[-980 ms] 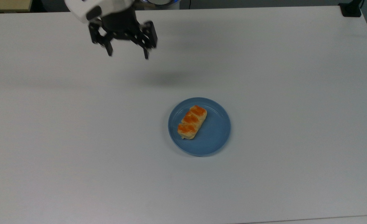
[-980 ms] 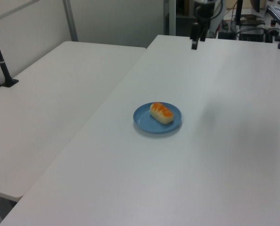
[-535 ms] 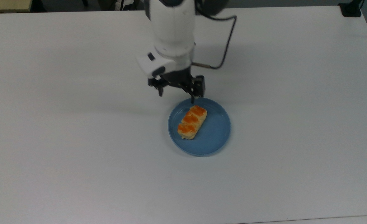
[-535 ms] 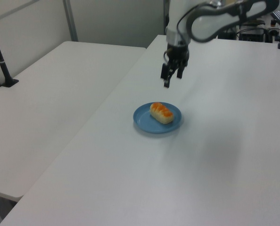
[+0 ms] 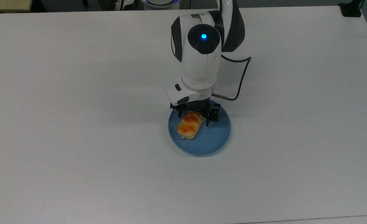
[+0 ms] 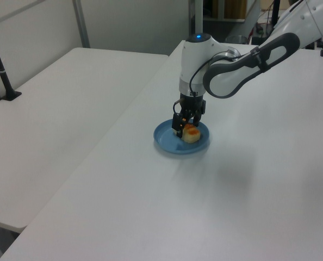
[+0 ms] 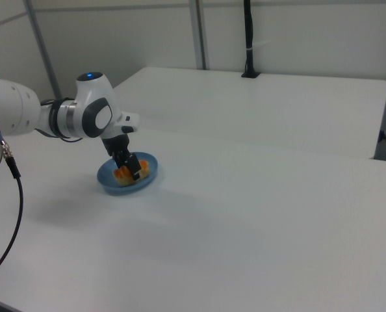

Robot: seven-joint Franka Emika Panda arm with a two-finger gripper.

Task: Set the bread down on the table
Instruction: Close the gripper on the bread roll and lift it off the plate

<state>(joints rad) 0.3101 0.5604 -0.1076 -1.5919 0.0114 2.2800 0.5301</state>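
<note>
The bread (image 5: 189, 127), a pale-yellow bun with orange-toasted patches, lies on a round blue plate (image 5: 216, 137) on the white table (image 5: 77, 124). My gripper (image 5: 194, 117) is down over the bread's far end, open, with one finger on each side of it. The black gripper partly hides that end in the top view. In the left view the gripper (image 6: 184, 126) stands over the bread (image 6: 192, 133) on the plate (image 6: 166, 142). The right view shows the gripper (image 7: 130, 166) at the bread (image 7: 122, 174) inside the plate (image 7: 107, 178).
The arm's black cable (image 5: 241, 81) loops out over the table to the top view's right of the wrist. A second white table (image 6: 58, 109) adjoins at the left view's left, with a black post (image 6: 1, 68) on it.
The gripper has come from the table's far side down onto the plate and now straddles the bread's far end. Bread and plate have not moved.
</note>
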